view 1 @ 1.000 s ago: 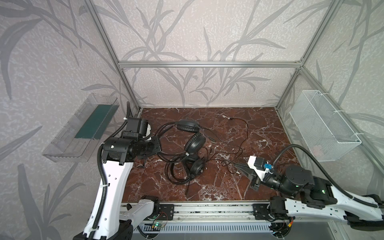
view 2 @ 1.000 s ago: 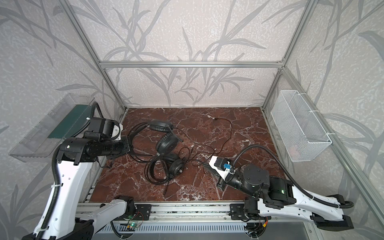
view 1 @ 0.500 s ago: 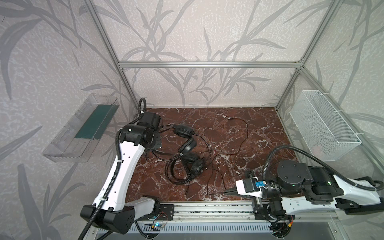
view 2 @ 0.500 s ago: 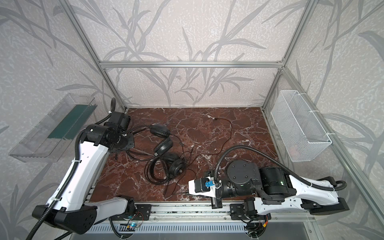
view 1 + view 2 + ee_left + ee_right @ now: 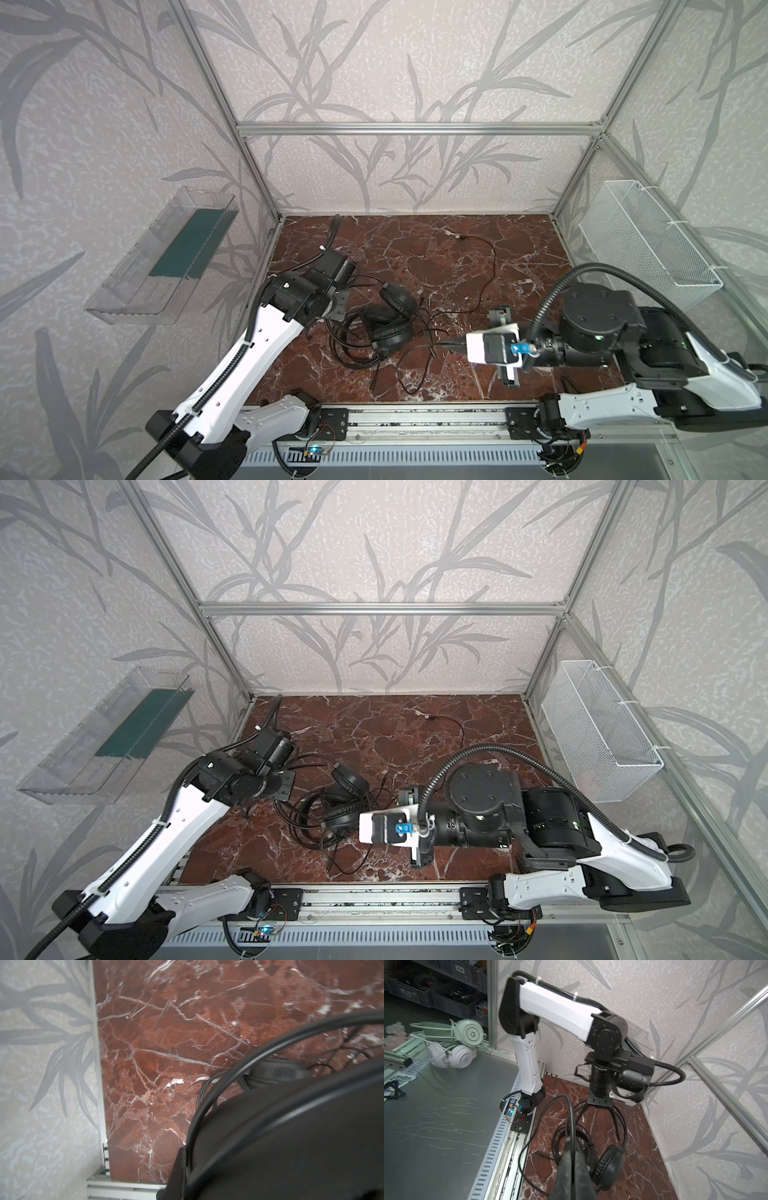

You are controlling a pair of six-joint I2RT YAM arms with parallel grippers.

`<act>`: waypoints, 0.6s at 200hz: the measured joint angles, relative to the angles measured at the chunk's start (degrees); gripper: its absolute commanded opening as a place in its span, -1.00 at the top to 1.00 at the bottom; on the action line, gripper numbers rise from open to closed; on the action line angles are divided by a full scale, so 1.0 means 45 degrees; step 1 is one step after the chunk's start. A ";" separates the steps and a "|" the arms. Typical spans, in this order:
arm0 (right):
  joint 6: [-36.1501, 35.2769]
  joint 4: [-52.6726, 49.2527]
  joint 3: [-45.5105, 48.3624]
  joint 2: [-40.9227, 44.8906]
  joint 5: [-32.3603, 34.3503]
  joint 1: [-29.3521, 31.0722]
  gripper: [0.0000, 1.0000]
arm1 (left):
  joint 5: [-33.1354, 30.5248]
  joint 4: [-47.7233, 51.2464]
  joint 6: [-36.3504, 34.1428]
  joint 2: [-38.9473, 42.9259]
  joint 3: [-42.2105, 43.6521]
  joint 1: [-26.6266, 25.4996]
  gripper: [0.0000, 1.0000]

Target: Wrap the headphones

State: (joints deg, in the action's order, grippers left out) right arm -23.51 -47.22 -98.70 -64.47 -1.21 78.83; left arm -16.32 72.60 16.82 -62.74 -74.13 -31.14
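Observation:
The black headphones (image 5: 392,328) lie tangled mid-floor in both top views (image 5: 340,812); two earcups show, one also in the right wrist view (image 5: 608,1165). My left gripper (image 5: 336,311) (image 5: 282,789) hangs just left of them, open at a headband wire (image 5: 270,1047) that crosses the left wrist view beside one dark finger (image 5: 180,1167). The right wrist view shows this gripper (image 5: 600,1105) from the front. My right gripper (image 5: 440,344) (image 5: 572,1147) points left at the pile, shut on the thin cable (image 5: 566,1101), which loops out from its tips. The cable's plug (image 5: 459,237) lies far back.
A clear plastic tray (image 5: 162,266) hangs on the left wall and a white wire basket (image 5: 648,245) on the right wall. An aluminium rail (image 5: 415,419) bounds the marble floor (image 5: 415,257) in front. White headphones (image 5: 467,1032) lie outside the cell.
My left arm swung from the left wall toward the middle, dragging the headband and an earcup. My right arm swept to the front rail, then rose and turned left with the cable.

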 measured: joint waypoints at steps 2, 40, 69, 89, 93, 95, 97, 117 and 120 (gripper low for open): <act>-0.0024 -0.0044 -0.0049 -0.0068 -0.0049 -0.0165 1.00 | 0.0010 -0.0024 -0.0039 0.0068 0.0034 -0.0063 1.00; -0.0573 -0.0918 -0.1122 -0.1122 -0.0903 -0.2390 1.00 | 0.0622 -0.0272 -0.0651 0.1224 0.0675 -0.0928 1.00; -0.0918 -0.1005 -0.1953 -0.1729 -0.1734 -0.3458 1.00 | 0.1025 -0.0243 -0.0903 0.1617 0.0772 -0.1331 1.00; -0.0957 -0.0860 -0.2293 -0.2210 -0.2409 -0.4522 1.00 | 0.1141 -0.0238 -0.0942 0.1651 0.0772 -0.1651 1.00; -0.0942 -0.0787 -0.2331 -0.2317 -0.2589 -0.4775 1.00 | 0.1175 -0.0233 -0.0942 0.1651 0.0772 -0.1715 1.00; -0.0937 -0.0738 -0.2351 -0.2375 -0.2657 -0.4896 1.00 | 0.1185 -0.0228 -0.0942 0.1651 0.0772 -0.1749 1.00; -0.0933 -0.0699 -0.2361 -0.2433 -0.2739 -0.5013 1.00 | 0.1190 -0.0228 -0.0942 0.1647 0.0772 -0.1768 1.00; -0.0724 -0.0194 -0.2438 -0.3045 -0.3405 -0.6130 1.00 | 0.1239 -0.0112 -0.0937 0.1642 0.0772 -0.2050 1.00; -0.0680 -0.0102 -0.2438 -0.3147 -0.3517 -0.6285 1.00 | 0.1248 -0.0092 -0.0937 0.1642 0.0772 -0.2098 1.00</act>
State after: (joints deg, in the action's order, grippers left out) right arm -26.57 -47.68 -109.67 -78.63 -17.04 50.54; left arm -10.70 72.18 12.60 -55.35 -70.65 -40.58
